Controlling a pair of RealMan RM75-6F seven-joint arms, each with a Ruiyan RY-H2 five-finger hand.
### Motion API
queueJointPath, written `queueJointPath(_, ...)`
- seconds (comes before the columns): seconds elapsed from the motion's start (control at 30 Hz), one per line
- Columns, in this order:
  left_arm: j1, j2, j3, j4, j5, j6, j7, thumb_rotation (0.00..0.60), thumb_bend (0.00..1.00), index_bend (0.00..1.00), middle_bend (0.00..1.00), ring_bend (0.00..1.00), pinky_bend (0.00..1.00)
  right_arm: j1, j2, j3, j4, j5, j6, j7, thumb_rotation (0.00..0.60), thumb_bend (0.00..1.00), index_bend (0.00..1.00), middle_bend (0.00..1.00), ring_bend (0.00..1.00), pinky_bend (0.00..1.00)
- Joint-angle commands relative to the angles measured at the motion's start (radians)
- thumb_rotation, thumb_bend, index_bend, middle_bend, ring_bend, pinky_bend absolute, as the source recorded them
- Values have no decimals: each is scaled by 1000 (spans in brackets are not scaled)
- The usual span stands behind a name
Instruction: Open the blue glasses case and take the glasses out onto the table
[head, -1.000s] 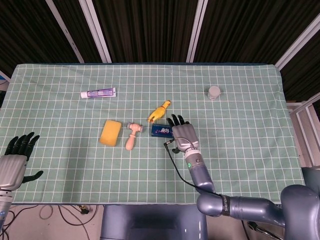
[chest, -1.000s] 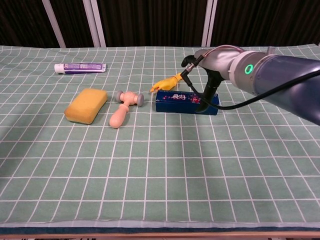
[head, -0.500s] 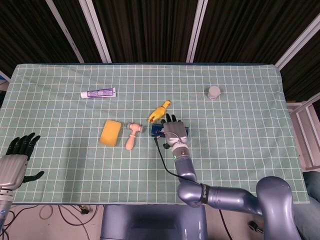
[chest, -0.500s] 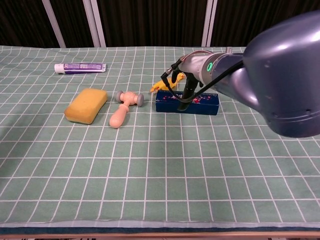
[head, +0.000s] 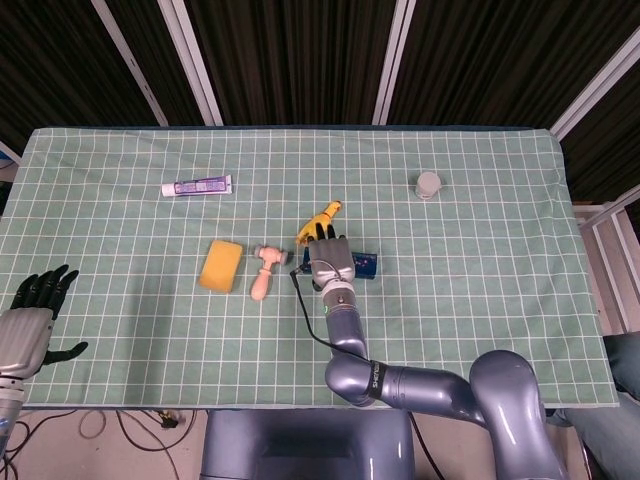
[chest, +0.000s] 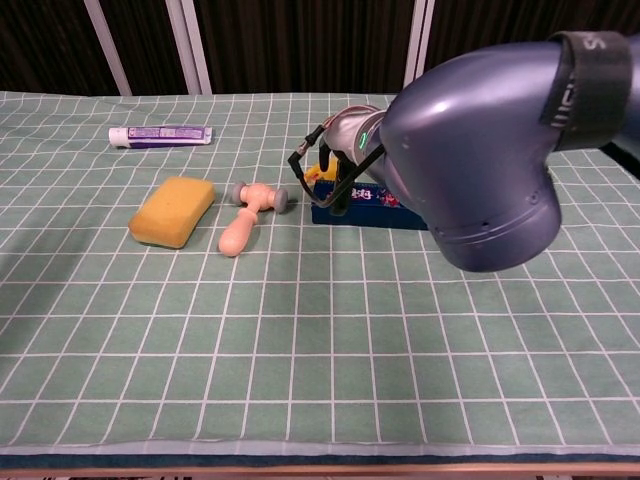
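Note:
The blue glasses case (head: 365, 265) lies flat and closed near the middle of the table; in the chest view its lettered top and front face (chest: 365, 207) show under my right arm. My right hand (head: 328, 260) hovers over the case's left end with its fingers stretched toward the far side, gripping nothing. From the chest view, dark fingers (chest: 337, 196) reach down in front of the case's left part. I cannot tell whether they touch it. At the lower left edge my left hand (head: 30, 322) hangs off the table, with its fingers spread and nothing in them.
A yellow toy (head: 322, 216) lies just behind the case, close to my right fingertips. A wooden toy hammer (head: 265, 271) and a yellow sponge (head: 221, 265) sit left of it. A toothpaste tube (head: 197, 186) lies far left, and a grey cup (head: 429, 184) far right.
My right hand has slid leftward along the case from its right end to its left end. The right arm now fills much of the chest view. The case and left hand have not moved.

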Motion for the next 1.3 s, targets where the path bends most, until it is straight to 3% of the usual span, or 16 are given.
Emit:
queueJointPath(0.03, 0, 4, 1, -3, 2, -2, -9, 600, 0, 0, 0, 0, 0, 16, -19, 0, 34, 6, -4, -8, 600, 359, 251, 0, 0, 253)
queueJointPath(0.53, -4, 15, 3, -16, -6, -18, -38, 600, 0, 0, 0, 0, 0, 57, -55, 20, 98, 75, -3, -91, 600, 363, 251, 0, 0, 252)
queueJointPath(0.97, -6, 18, 2, -20, -15, -24, -42, 600, 0, 0, 0, 0, 0, 53, -66, 15, 125, 59, -11, -94, 600, 366, 251, 0, 0, 252)
queueJointPath(1.3, -6, 22, 2, -27, -20, -27, -52, 600, 0, 0, 0, 0, 0, 44, -65, 22, 109, 66, 0, -100, 600, 483, 251, 0, 0, 252)
